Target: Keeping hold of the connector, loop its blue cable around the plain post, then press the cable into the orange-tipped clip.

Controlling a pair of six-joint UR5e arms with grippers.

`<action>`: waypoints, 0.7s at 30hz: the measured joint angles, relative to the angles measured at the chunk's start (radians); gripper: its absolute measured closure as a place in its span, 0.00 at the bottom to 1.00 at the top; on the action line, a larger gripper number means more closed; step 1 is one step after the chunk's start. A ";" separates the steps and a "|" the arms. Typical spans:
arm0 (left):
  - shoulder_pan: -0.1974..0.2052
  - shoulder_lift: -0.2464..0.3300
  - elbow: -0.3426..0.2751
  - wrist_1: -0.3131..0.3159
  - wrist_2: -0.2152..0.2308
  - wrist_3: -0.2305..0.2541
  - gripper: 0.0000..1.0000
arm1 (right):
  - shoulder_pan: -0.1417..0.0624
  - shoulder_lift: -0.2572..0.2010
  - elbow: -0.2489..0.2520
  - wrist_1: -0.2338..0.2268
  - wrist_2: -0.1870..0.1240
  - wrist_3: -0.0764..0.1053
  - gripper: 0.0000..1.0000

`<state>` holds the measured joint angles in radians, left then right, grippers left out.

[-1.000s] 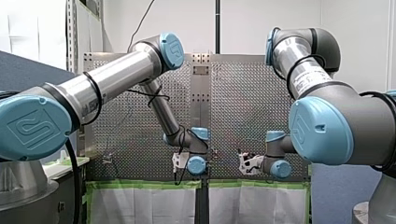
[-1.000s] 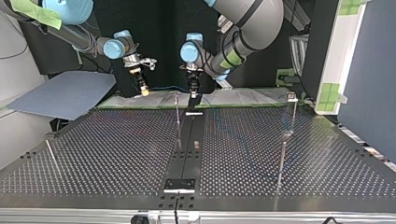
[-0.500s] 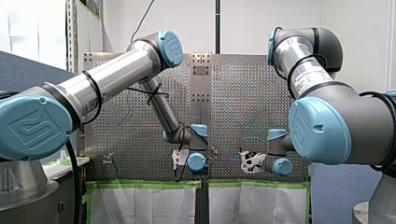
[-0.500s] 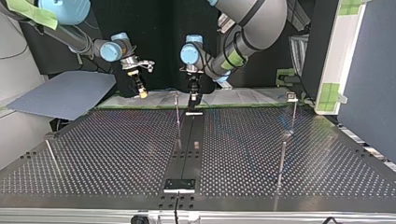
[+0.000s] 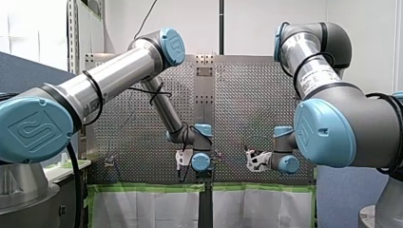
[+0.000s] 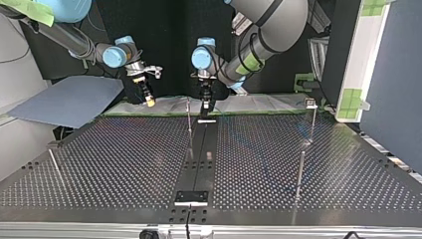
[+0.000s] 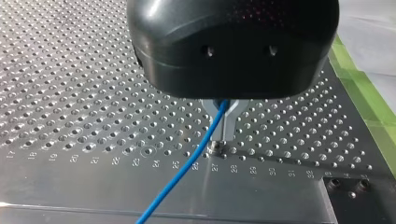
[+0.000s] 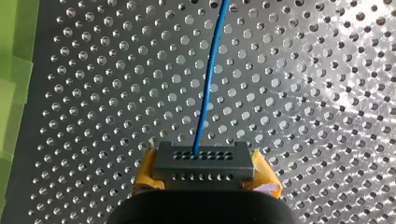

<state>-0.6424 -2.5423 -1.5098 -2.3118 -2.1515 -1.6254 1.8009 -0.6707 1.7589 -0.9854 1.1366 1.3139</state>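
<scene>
Dark grey plastic, blocky and drilled with two rows of small holes: this rectangular connector (image 8: 204, 161) sits clamped between the yellow pads (image 8: 145, 170) of our right gripper (image 8: 205, 176). It hangs just above the shiny perforated metal table (image 8: 327, 70), near its green-taped edge. A thin blue cable (image 8: 208, 74), smooth and round, leaves the connector's face and runs almost straight ahead over the holes.

Our left gripper (image 7: 223, 133) has its tapered metal fingers (image 7: 229, 122) pinched shut on that cable, their tips close down at the plate. From there the line trails off in a gentle, springy curve.

So the hold on the connector is in place, and that is all we count as done. In the top view a slim bare metal post (image 6: 189, 119) stands just beside our left gripper, but we see no wrap around it; the cable there is too faint to trace. We judge that the loop and the pressing-in are both left to do. We cannot pick out the orange-tipped clip in any view.
</scene>
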 joint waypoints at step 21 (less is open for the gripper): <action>0.017 -0.003 0.004 0.052 0.099 -0.048 0.99 | -0.010 0.001 -0.008 -0.008 0.002 0.066 1.00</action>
<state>-0.6256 -2.5454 -1.5061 -2.2594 -2.0526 -1.6737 1.7912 -0.6698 1.7514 -0.9934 1.1389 1.3802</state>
